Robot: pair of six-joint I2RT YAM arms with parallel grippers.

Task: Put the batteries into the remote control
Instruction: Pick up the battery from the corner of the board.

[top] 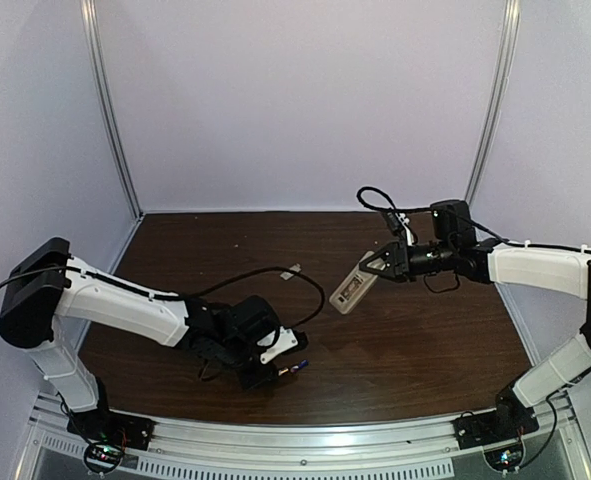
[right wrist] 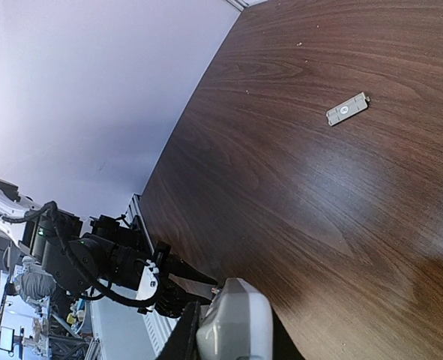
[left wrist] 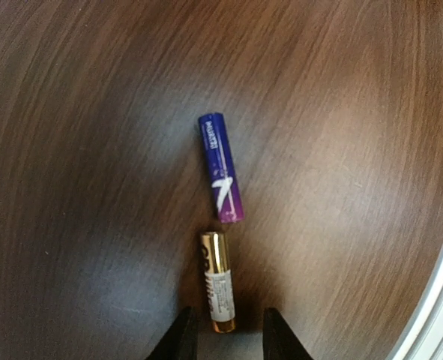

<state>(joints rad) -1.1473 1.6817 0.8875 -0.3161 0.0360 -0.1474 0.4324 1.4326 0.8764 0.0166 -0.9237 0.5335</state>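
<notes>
Nearly end-to-end: blue-purple battery (left wrist: 220, 166), gold-white battery (left wrist: 217, 280)

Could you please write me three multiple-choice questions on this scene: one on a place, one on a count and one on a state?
1. Where is the remote?
A. flat on the table
B. in the left hand
C. in the right hand

2. How many batteries lie on the table?
A. one
B. two
C. four

3. How is the left hand?
A. open
B. shut on a battery
C. shut on the remote

Answers:
1. C: the top view shows the right hand gripping the remote's end.
2. B: the left wrist view shows one blue-purple and one gold-ended battery.
3. A: its fingers stand apart on either side of the gold-ended battery, not touching it.
</notes>
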